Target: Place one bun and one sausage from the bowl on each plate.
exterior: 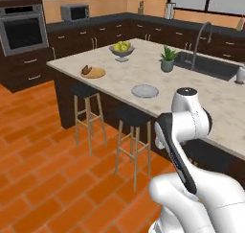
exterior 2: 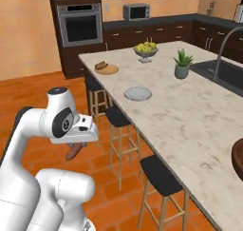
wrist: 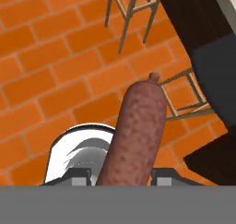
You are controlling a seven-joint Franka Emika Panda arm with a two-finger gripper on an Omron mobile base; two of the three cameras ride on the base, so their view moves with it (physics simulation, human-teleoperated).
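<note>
I have the gripper (exterior 2: 76,147) clamped on 1 sausage (wrist: 136,131), which sticks out past the fingertips and points down at the brick floor (wrist: 50,57). I judge the arm is tucked low and off the island so the load travels clear of the counter edge (exterior 2: 118,104) while the base repositions.

Up and well ahead of the hand, the pale grey plate (exterior 2: 138,93) lies bare, near the counter's edge. Farther beyond it the tan plate (exterior 2: 107,69) already carries dark food; I cannot tell which items. The wooden bowl (exterior 2: 238,159) sits off to the hand's right at the frame edge.

Below the hand, 2 stools (wrist: 133,6) crowd the island side; the floor away from them is open.
</note>
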